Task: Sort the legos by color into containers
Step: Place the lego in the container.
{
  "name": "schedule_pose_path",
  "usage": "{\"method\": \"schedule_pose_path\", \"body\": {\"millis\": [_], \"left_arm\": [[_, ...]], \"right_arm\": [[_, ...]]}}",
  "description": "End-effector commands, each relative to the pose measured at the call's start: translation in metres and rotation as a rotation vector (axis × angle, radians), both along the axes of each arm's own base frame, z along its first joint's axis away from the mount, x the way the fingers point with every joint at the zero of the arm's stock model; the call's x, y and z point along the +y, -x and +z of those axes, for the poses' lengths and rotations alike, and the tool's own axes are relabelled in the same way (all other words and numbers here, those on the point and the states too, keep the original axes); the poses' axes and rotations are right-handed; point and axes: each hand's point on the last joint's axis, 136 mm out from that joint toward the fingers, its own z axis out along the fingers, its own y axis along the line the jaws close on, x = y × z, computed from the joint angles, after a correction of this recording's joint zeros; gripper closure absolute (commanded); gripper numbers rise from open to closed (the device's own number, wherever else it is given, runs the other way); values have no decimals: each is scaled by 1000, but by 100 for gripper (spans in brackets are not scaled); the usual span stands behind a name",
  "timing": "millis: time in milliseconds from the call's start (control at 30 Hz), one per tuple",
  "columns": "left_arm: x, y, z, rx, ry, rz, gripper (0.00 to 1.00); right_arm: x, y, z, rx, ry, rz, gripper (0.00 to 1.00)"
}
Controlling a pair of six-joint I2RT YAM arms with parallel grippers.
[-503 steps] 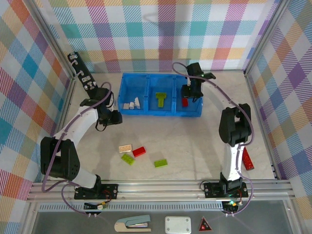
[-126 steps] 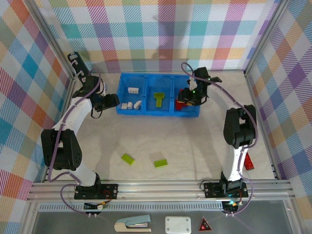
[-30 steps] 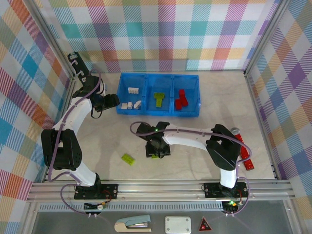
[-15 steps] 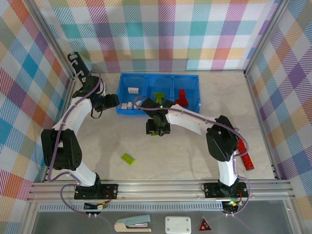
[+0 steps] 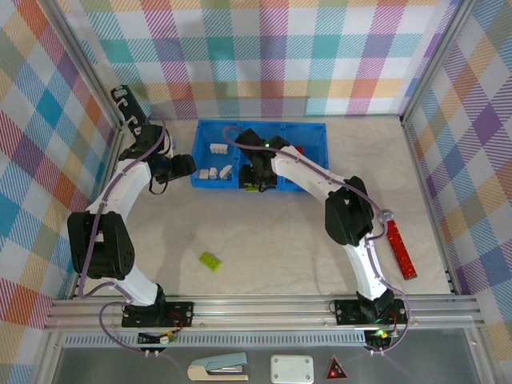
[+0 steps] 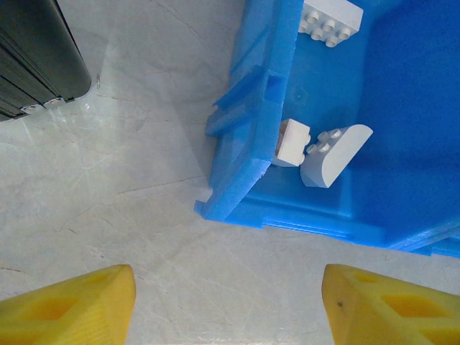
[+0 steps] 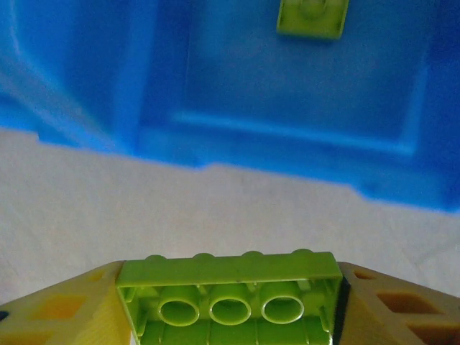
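In the right wrist view my right gripper (image 7: 230,305) is shut on a lime green lego (image 7: 230,295), seen from its hollow underside. It hangs over the table just in front of the blue tray's front wall (image 7: 287,154). Another green lego (image 7: 313,16) lies inside the middle container. From above, the right gripper (image 5: 258,178) sits at the front edge of the blue tray (image 5: 264,123). White legos (image 5: 216,149) lie in the left container, red legos (image 5: 298,150) in the right. One green lego (image 5: 211,260) lies on the table. My left gripper (image 6: 228,309) stands open beside the tray's left corner, holding nothing.
A long red studded strip (image 5: 398,248) lies on the table at the right. In the left wrist view, white legos (image 6: 330,154) lie just inside the tray corner (image 6: 241,172), and a dark object is at the upper left. Checked walls enclose the table.
My right gripper has carried the green lego from the middle of the table up to the tray's front edge. The left arm has risen a little and moved aside.
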Motion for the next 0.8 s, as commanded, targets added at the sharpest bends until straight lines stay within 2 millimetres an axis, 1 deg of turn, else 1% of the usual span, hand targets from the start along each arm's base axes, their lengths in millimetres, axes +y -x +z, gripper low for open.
{"method": "schedule_pose_path", "body": {"millis": [0,167,367,500,633,767], "left_arm": [[7,0,2,15,3,21,31],[6,-1,1,19,2,21,31],[7,-1,0,20,2,22,31],[6,-1,-1,22,3,20,31],[6,-1,-1,24,4,19,31],[6,-1,-1,23,6,19,31]], "right_arm": [[-3,-16,3,4,-25,8,37],[4,-39,5,-7,-130,-46,38],[11,-56,-5,-3,-206,-97,38],[16,-63,-14,1,-248,-122,36],[19,-68,-18,0,-278,-141,33],[19,-66,-20,5,-278,-142,28]]}}
